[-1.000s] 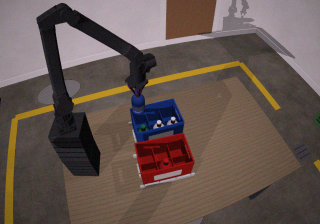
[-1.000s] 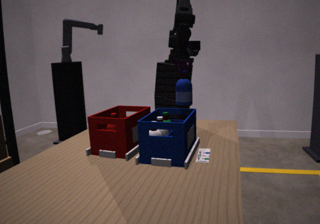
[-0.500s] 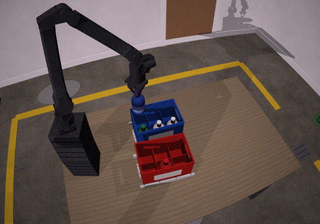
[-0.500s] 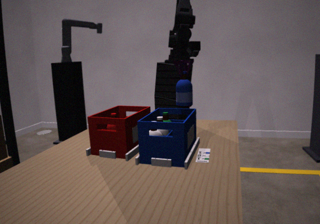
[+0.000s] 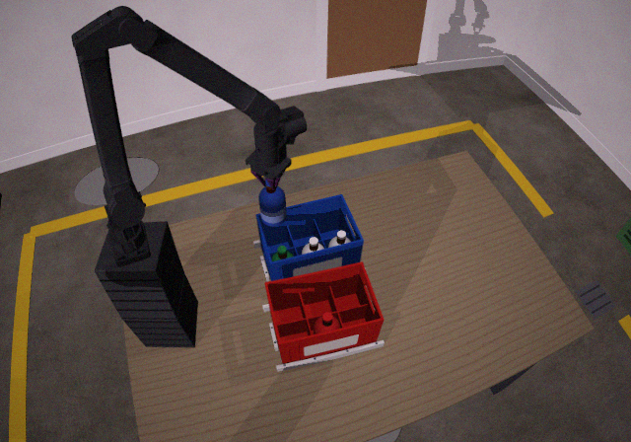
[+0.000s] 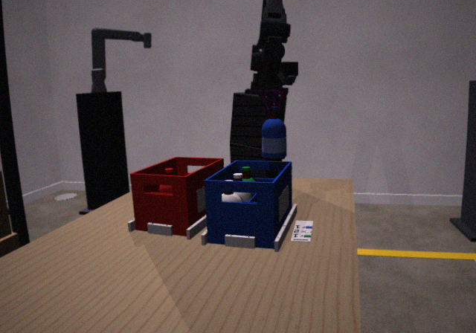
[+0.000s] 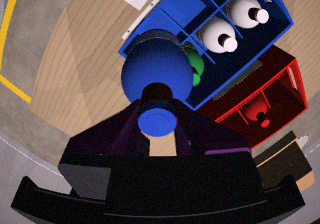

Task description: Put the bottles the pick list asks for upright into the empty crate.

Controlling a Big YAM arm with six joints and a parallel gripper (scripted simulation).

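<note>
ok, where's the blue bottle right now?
In the tool, the blue bottle hangs upright above the blue crate's far-left corner in the top view, clear of the rim.

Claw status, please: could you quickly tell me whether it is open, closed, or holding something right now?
Claw: closed on the neck of the blue bottle, held upright above the blue crate.

Blue bottle [image 5: 271, 203], seemingly pale-banded.

Two crates stand side by side mid-table: one crate [image 5: 351, 248] at frame centre in the top view, the other [image 5: 374, 320] just below it. A held bottle [image 5: 271, 203] hangs over the upper crate's left corner. The paper strip [image 6: 302, 231] lies beside that crate.
</note>
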